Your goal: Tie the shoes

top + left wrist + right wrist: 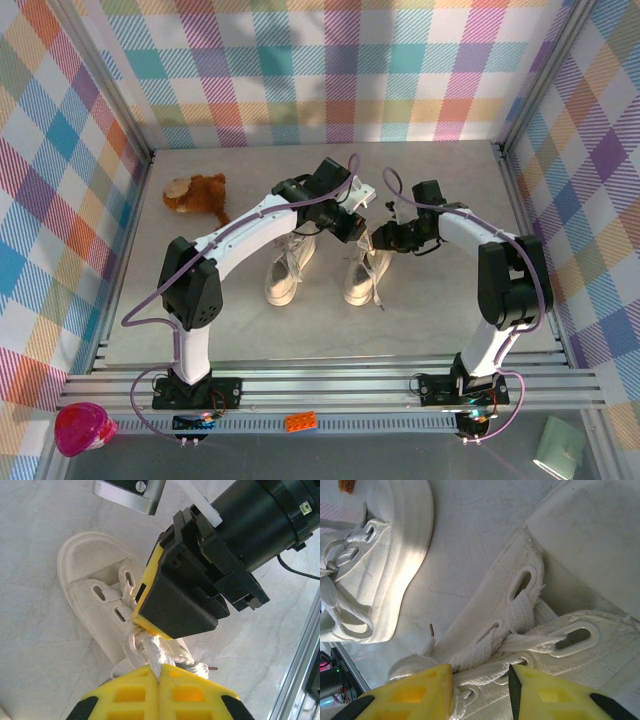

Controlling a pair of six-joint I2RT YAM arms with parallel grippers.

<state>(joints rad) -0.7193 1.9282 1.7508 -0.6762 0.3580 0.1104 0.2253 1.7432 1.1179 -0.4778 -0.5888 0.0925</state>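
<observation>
Two cream sneakers stand side by side mid-table, the left shoe and the right shoe. My left gripper hovers over the right shoe's tongue end. Seen from the left wrist, its yellow fingers are shut on a white lace that rises from a knotted bunch above the right shoe. My right gripper is close beside it, its black and yellow finger almost touching the bunch. From the right wrist, the right gripper is open, with crossed laces lying between its fingers.
A brown plush toy lies at the back left of the table. The other sneaker sits close to the left of the laced one. An aluminium frame rail runs along the table's side. Checkered walls enclose three sides.
</observation>
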